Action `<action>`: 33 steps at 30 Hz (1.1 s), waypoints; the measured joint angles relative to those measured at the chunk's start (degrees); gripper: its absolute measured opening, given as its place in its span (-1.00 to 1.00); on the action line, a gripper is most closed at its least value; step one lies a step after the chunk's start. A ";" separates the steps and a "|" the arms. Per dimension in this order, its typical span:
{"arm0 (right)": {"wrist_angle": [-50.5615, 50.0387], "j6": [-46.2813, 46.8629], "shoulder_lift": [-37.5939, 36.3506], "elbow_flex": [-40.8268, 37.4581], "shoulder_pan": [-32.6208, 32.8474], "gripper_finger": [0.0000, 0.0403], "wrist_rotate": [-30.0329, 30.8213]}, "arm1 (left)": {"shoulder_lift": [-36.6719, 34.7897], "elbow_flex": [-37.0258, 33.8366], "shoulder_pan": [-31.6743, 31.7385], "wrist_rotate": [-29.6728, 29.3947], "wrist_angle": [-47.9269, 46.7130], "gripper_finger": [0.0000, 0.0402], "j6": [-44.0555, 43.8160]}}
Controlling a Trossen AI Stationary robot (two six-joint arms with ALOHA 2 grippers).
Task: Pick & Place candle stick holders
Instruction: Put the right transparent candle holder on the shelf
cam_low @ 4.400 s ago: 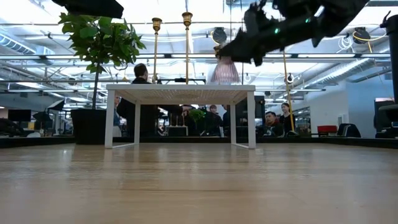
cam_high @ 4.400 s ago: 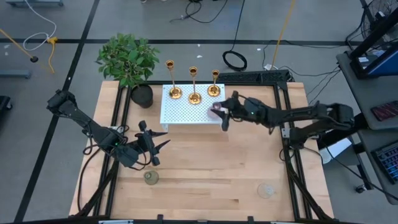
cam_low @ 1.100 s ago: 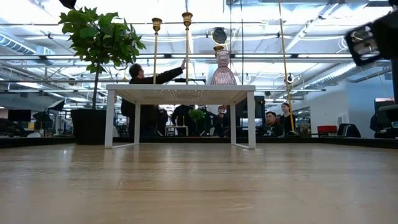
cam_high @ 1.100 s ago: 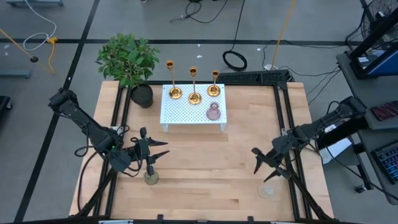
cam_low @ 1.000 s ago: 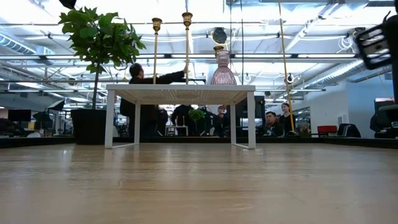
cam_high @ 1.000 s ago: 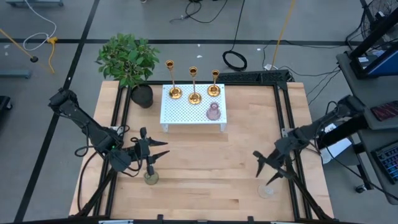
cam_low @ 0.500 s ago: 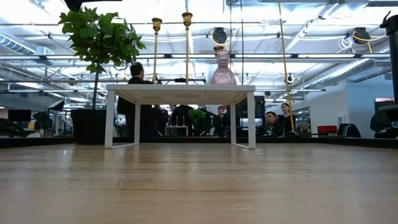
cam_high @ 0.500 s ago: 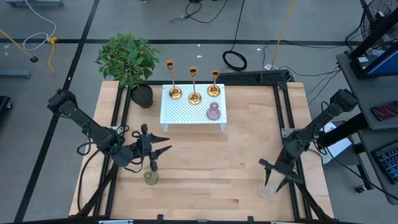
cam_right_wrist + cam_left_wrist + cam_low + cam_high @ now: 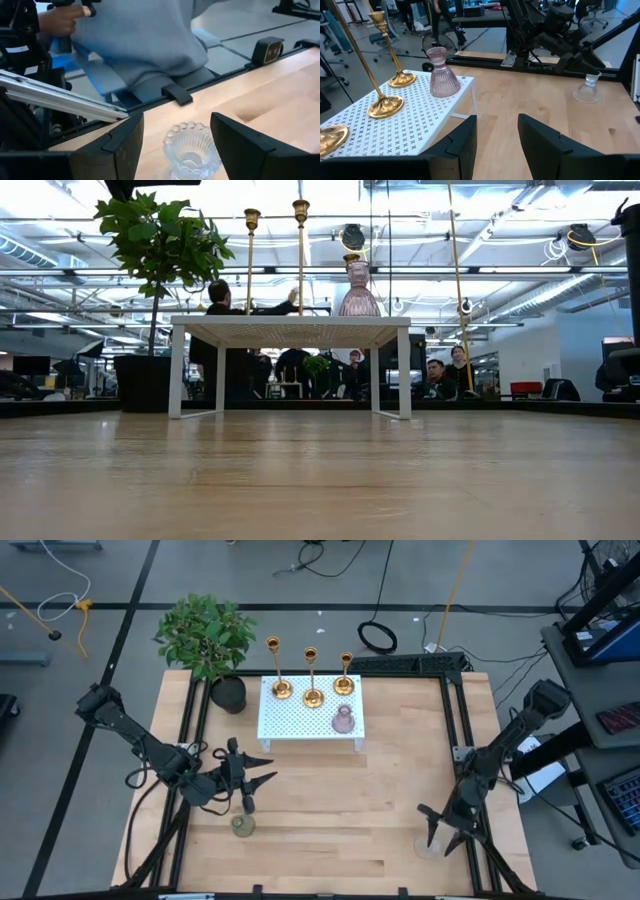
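Three gold candlesticks (image 9: 310,680) and a pink glassy holder (image 9: 343,720) stand on a white perforated stand (image 9: 290,725); they also show in the left wrist view (image 9: 385,102). An olive-green holder (image 9: 243,826) stands on the table at near left. My left gripper (image 9: 252,788) is open and empty just beyond it. A clear holder (image 9: 192,150) stands on the table at near right. My right gripper (image 9: 177,142) is open, and its two fingers stand on either side of the clear holder without touching it.
A dark pot with a leafy plant (image 9: 205,635) stands at the far left corner, beside the stand. Black frame rails (image 9: 470,790) run along the table's sides. A person in grey (image 9: 145,45) stands just past the table's edge near the right gripper.
My right gripper has gone toward the table's near edge and down, still open, until its fingers stand around the clear holder. My left gripper has barely moved, still open.
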 joint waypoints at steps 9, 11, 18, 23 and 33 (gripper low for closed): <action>8.94 -3.48 9.18 -0.04 0.29 0.10 2.03 | 0.00 0.00 0.00 -0.02 2.82 -0.26 1.13; 10.45 -3.71 10.20 -0.05 0.29 0.10 4.98 | 0.00 0.00 0.00 -0.04 3.58 -0.26 2.55; 12.26 -3.81 10.84 -0.09 0.26 0.10 11.45 | 0.00 0.00 0.00 0.00 4.61 -0.26 4.54; 14.55 -7.81 10.85 -0.09 0.26 0.10 13.48 | 0.00 0.00 0.00 0.00 4.63 -0.26 4.84; 14.67 -3.79 10.83 -0.09 0.20 0.10 16.47 | 0.00 0.00 0.00 0.09 4.61 -0.26 4.58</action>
